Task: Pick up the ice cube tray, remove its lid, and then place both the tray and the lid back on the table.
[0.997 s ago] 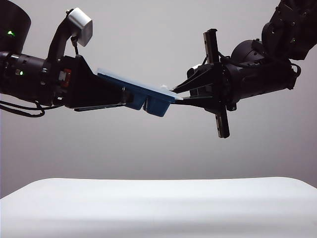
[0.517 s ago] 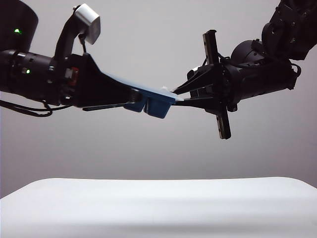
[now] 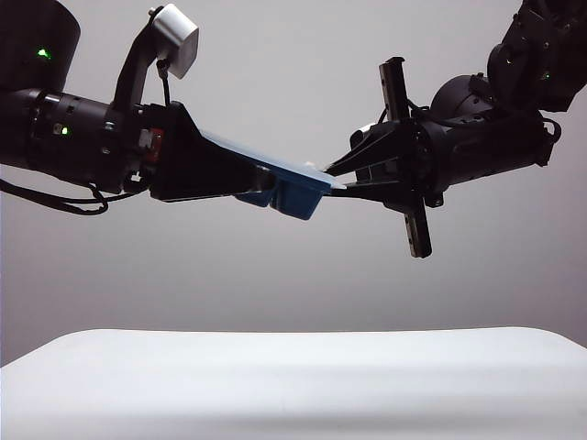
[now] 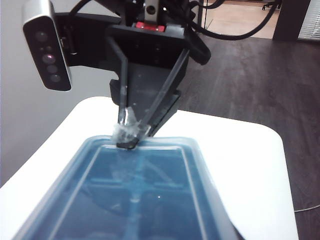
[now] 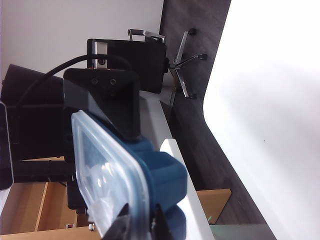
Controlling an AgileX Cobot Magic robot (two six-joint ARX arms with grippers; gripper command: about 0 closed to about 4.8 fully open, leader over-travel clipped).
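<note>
Midair, the ice cube tray [image 3: 292,196] hangs high above the counter [image 3: 293,367], lid [image 4: 145,170] still on. The left gripper [image 3: 240,188] has its fingers around the tray's left end; how tightly, I cannot tell. The right gripper [image 3: 336,181] pinches the lid's end tab, fingers narrow. Peeling and setting both down remain.

tray [image 3: 292,194] — blue, tilted, airborne | lid [image 5: 107,177] — frosted, on tray | table [image 3: 293,385] — white

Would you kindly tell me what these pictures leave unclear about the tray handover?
- Left claw grip: exterior view, the ice cube tray hides the fingertips.
- Lid seal: left wrist view, frosted plastic blurs it.
- Right claw: right wrist view, cut off by the edge.
</note>
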